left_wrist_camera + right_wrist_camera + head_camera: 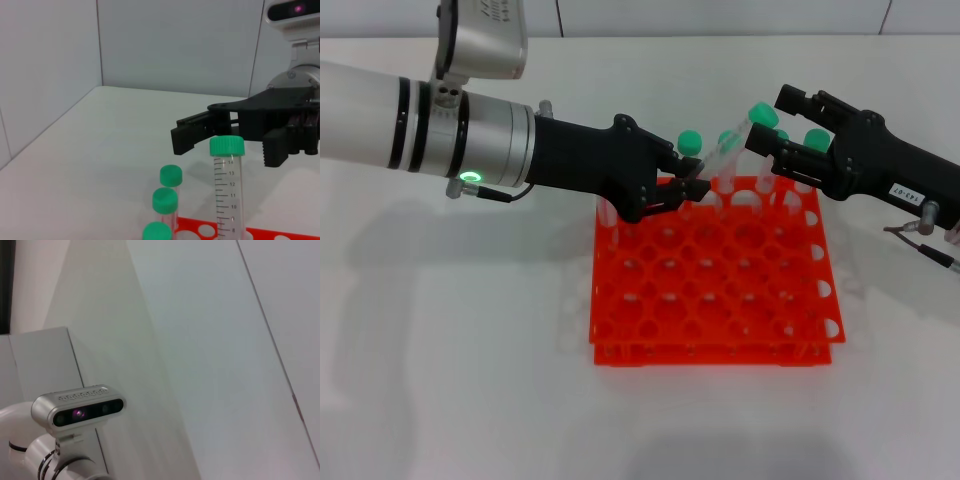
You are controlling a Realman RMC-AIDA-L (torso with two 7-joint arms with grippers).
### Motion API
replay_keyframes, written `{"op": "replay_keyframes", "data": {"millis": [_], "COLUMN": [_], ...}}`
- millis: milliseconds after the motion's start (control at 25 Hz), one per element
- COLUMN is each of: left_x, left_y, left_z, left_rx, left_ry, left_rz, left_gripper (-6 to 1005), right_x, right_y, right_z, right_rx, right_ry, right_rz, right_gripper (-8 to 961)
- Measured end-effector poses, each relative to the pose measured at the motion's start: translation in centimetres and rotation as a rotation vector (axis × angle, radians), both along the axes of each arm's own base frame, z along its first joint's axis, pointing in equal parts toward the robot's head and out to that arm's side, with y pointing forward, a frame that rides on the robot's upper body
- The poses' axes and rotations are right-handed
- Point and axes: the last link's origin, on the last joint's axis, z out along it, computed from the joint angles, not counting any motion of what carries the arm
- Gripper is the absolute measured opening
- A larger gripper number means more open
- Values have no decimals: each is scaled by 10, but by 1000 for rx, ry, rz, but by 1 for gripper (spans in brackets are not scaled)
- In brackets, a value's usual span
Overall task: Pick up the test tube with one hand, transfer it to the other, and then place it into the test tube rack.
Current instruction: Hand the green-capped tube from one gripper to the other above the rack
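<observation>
One tube point(728, 152) was pinched at its base by the left gripper point(692, 188); open right gripper point(772, 137) flanked its cap, handover pending, rack point(715, 290) placement left.

Left end effector point(692, 187), on the silver arm, closed at 9 o'clock; right end effector point(772, 128) spread wide at 3 o'clock.

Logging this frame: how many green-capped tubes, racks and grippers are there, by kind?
Green-capped tubes: 5 sure, namely the test tube and four other tubes; more may be hidden.
Test tube rack: 1
Grippers: 2, the left gripper holding the test tube above the rack, and the right gripper open at its cap.
Total: 8
</observation>
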Motion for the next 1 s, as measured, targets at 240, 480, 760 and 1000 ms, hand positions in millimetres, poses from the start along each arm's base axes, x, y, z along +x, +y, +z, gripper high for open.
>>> {"op": "replay_keyframes", "data": {"millis": [240,480,760,1000], "left_x": [1,3,3,3], "left_y": [1,0,0,0], "left_z": [-1,-2,-3,-3], "left_rx": [8,7,5,4], "left_ry": [-1,-2,-3,-5], "left_rz": [-1,-5,-4,0], "left_gripper": [248,250,253,255], "right_x": [1,1,1,2], "right_y": [-1,-3,-3,-4], "right_z": [-1,-3,-3,-3], "right_rx": [-1,11,20,17], "right_ry": [7,27,33,32], "right_rz": [-5,-18,-17,-18], "right_gripper": [777,775,772,731]}}
